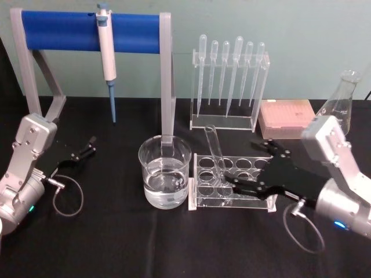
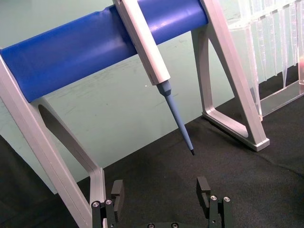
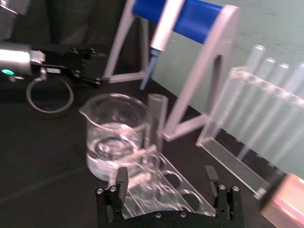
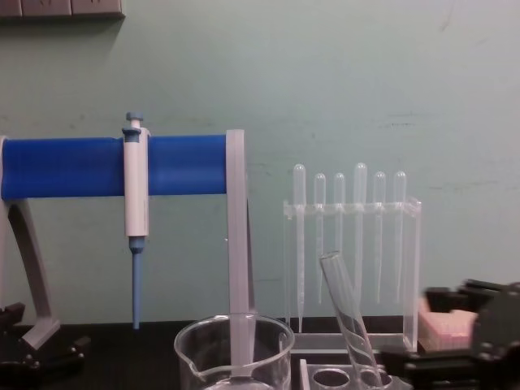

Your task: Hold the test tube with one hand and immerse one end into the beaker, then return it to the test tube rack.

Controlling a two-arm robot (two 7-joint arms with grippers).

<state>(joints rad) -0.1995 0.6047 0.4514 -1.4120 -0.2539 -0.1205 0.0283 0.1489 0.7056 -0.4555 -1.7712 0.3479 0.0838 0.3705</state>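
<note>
The test tube (image 1: 215, 149) stands tilted in a front-left hole of the clear rack (image 1: 246, 200), open rim up. Left of the rack stands the beaker (image 1: 164, 171), partly filled with clear liquid. My right gripper (image 1: 244, 163) hovers open over the rack's right part, its fingers pointing at the tube and short of it. From the right wrist, the tube (image 3: 156, 118) rises ahead of the open right gripper (image 3: 166, 178), with the beaker (image 3: 114, 135) beside it. The chest view has the tube (image 4: 345, 309) and beaker (image 4: 234, 349). My left gripper (image 1: 87, 145) rests open at the far left.
A blue-barred stand (image 1: 87, 30) with a hanging pipettor (image 1: 106, 55) rises behind the beaker. A rack of plastic pipettes (image 1: 229, 81), a pink box (image 1: 285, 117) and a conical flask (image 1: 339, 104) stand at the back right. The table is covered in black cloth.
</note>
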